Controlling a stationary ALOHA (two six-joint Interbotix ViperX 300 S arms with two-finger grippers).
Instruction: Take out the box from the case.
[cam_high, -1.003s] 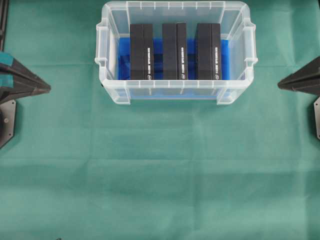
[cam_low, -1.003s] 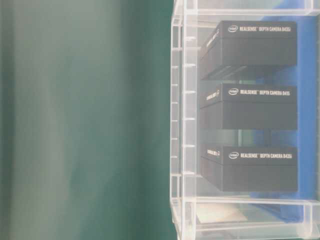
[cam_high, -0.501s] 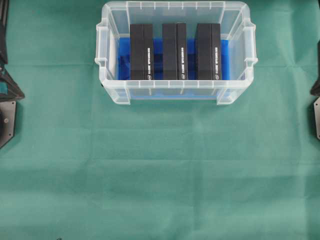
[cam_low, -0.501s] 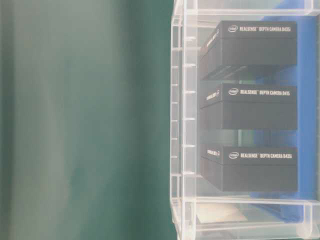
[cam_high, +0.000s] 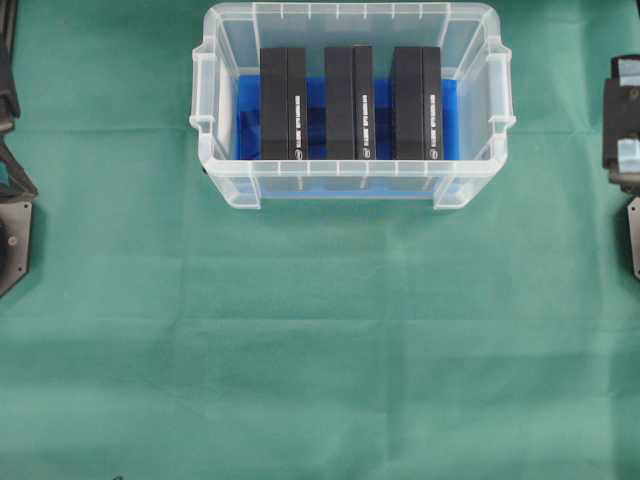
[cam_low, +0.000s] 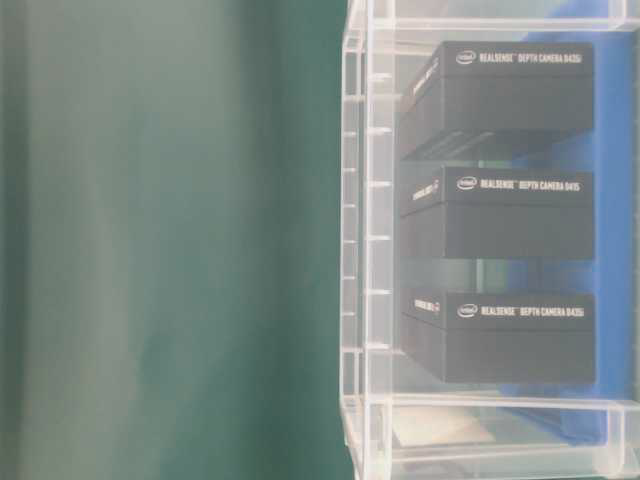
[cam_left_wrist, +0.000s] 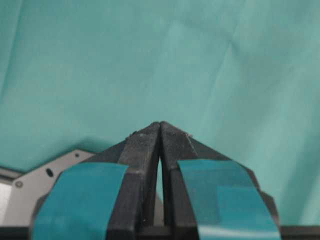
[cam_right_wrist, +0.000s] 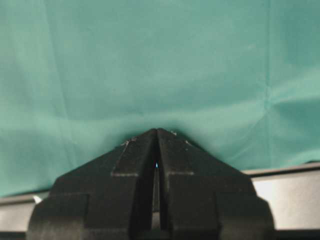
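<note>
Three black boxes stand on edge inside the case (cam_high: 352, 180), which sits at the worktop's (cam_high: 320, 340) far edge, about midway along it. We have our left pincer (cam_left_wrist: 160, 125) at the left edge, clenched and empty over the green cloth, well apart from the case. The left box (cam_high: 283, 105), middle box (cam_high: 348, 103) and right box (cam_high: 417, 104) are spaced with gaps between them. Our right pincer (cam_right_wrist: 157, 131) is at the right edge, likewise clenched on nothing. To do this step well, we judge that a pincer should spread its jaws before dropping in, come straight down over one box's narrow top edge, and use the gaps for its fingers. The boxes look like matte cardboard, crisp-cornered; the case is clear, glossy plastic with a thick rim, lined with blue cloth.
</note>
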